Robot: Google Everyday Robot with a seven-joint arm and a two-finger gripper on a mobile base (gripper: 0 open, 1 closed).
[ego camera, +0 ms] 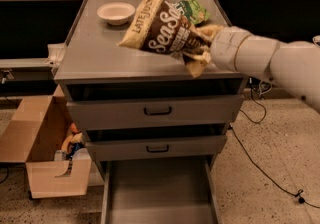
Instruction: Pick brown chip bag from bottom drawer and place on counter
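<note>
The gripper point(199, 50), at the counter's point(100, 55) right side, is clamped on the brown bag's point(157, 30) right end; the bag juts left, tilted, over the counter.

The counter point(100, 58), a flat grey metal cabinet top, carries a white bowl point(116, 12) toward its back edge. Right of the bowl lies a green chip bag point(195, 10), partly hidden. Right of the bowl and nearer the front, the gripper point(200, 50) clasps the brown chip bag point(160, 30) over the counter.
</note>
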